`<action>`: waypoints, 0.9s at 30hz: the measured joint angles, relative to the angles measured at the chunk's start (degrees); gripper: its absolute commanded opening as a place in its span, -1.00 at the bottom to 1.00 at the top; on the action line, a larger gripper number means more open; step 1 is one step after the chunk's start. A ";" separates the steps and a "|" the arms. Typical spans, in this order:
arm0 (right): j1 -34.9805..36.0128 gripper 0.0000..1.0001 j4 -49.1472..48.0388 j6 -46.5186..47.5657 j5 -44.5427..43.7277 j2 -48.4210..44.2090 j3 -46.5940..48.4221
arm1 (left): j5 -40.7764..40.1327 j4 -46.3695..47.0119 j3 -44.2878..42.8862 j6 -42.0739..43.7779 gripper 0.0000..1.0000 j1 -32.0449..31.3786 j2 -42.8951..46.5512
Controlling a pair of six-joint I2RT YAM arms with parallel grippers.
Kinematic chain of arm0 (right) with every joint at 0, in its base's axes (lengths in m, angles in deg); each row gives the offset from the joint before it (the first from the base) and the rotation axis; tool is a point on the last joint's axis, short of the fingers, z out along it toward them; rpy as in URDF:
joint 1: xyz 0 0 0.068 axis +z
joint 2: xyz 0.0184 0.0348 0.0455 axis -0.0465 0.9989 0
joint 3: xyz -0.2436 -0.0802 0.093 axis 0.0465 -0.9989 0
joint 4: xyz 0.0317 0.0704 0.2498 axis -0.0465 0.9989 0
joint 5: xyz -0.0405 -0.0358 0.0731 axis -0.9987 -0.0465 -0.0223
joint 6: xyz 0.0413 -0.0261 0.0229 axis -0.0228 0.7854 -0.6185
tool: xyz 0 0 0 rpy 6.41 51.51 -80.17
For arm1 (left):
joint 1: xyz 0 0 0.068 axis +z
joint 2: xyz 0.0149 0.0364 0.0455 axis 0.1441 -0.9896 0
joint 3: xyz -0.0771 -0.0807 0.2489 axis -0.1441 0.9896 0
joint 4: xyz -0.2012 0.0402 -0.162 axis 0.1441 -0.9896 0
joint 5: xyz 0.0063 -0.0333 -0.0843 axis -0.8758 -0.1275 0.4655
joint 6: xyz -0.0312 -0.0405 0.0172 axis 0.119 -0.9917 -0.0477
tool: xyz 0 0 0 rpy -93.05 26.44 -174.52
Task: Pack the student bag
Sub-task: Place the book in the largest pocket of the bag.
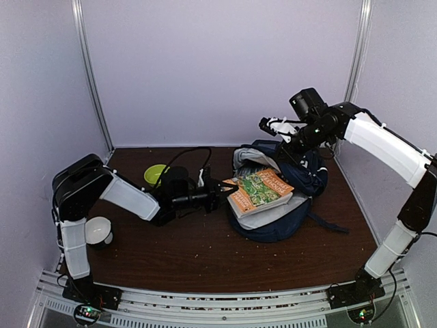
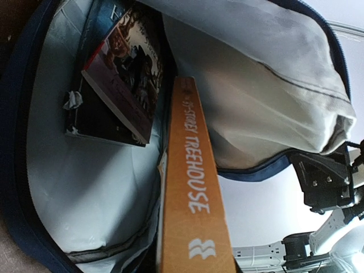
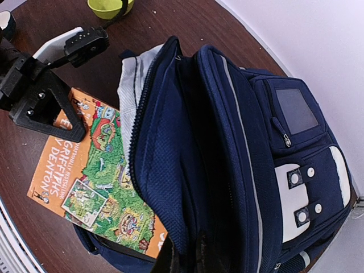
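Clamping the orange book (image 1: 259, 190) at its outer end, the left gripper (image 1: 222, 186) sits left of the student bag (image 1: 311, 174), the book's long axis aimed into the mouth the right gripper (image 1: 289, 147) pinches open.

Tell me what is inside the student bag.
Inside the student bag, a dark-covered book lies against the pale lining, and an orange book pokes in at the opening. The bag's bottom and whatever sits beneath the folded lining are covered.
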 measured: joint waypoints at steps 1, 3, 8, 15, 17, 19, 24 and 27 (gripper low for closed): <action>-0.02 -1.00 -0.22 0.00 0.00 -0.24 -0.26 | -0.24 -0.63 -0.70 0.04 -1.00 0.00 -0.42; -0.02 -1.00 -0.26 0.02 0.13 -0.74 -0.70 | -0.90 -1.75 -2.05 0.26 -1.00 0.00 -1.33; -0.02 -1.00 -0.39 0.02 0.90 -1.33 -1.51 | -1.64 -1.68 -8.39 0.55 -1.00 0.02 -6.84; -0.02 -1.00 -1.11 0.09 1.75 -1.75 -2.67 | -2.56 -0.83 -11.96 -0.76 -1.00 0.31 -12.44; -0.02 -1.00 -1.22 0.15 2.03 -2.05 -3.17 | -3.39 -0.90 -12.04 -0.81 -1.00 0.44 -12.61; 0.00 -1.00 -1.33 0.17 2.36 -2.25 -3.41 | -4.94 -1.68 -12.70 -0.79 -1.00 0.57 -12.61; 0.07 -1.00 -1.53 0.26 2.78 -2.36 -3.69 | -9.51 -4.28 -17.40 -0.90 -1.00 0.68 -14.08; 0.24 -1.00 -1.66 0.28 2.93 -2.40 -4.04 | -11.72 -6.16 -20.70 -1.09 -1.00 0.68 -15.78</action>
